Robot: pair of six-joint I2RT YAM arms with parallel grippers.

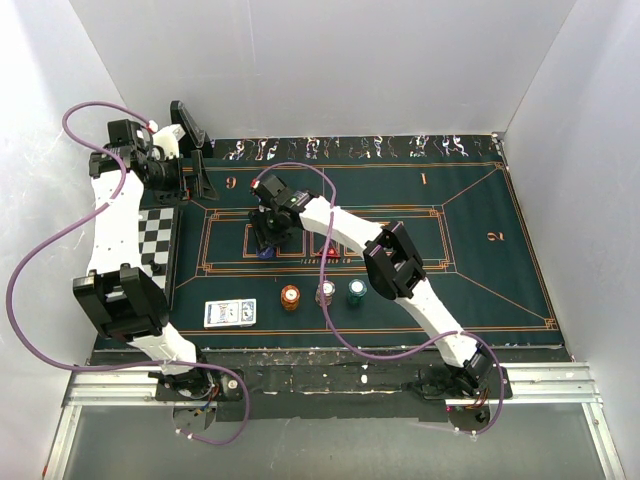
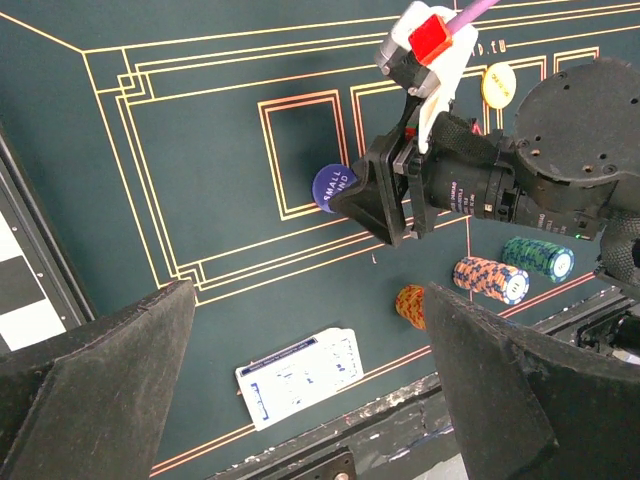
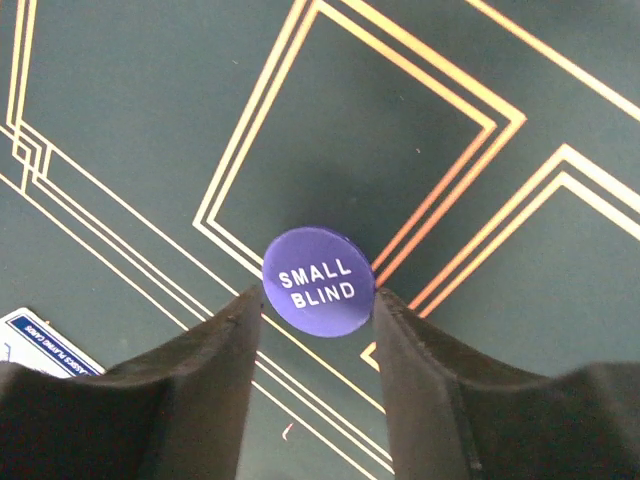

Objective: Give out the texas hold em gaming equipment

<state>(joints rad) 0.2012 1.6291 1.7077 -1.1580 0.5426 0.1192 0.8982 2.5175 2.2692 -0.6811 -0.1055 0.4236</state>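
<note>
My right gripper (image 3: 318, 302) is shut on a blue disc (image 3: 318, 282) marked SMALL BLIND, pinched at its edges between the two fingertips. It is held low over the corner of an orange-lined box on the mat. The disc also shows in the top view (image 1: 265, 253) and the left wrist view (image 2: 335, 185). My left gripper (image 2: 308, 295) is open and empty, high above the mat's left side (image 1: 195, 150). A card deck (image 1: 230, 313) lies near the front edge. Orange (image 1: 290, 297), white (image 1: 325, 293) and teal (image 1: 357, 292) chip stacks stand in a row. A yellow disc (image 2: 498, 84) lies beyond the right arm.
The dark green orange-lined mat (image 1: 470, 250) covers the table. A black-and-white chequered board (image 1: 155, 240) lies at the left under my left arm. White walls close in the back and sides. The right arm (image 1: 400, 260) reaches around behind the chip row.
</note>
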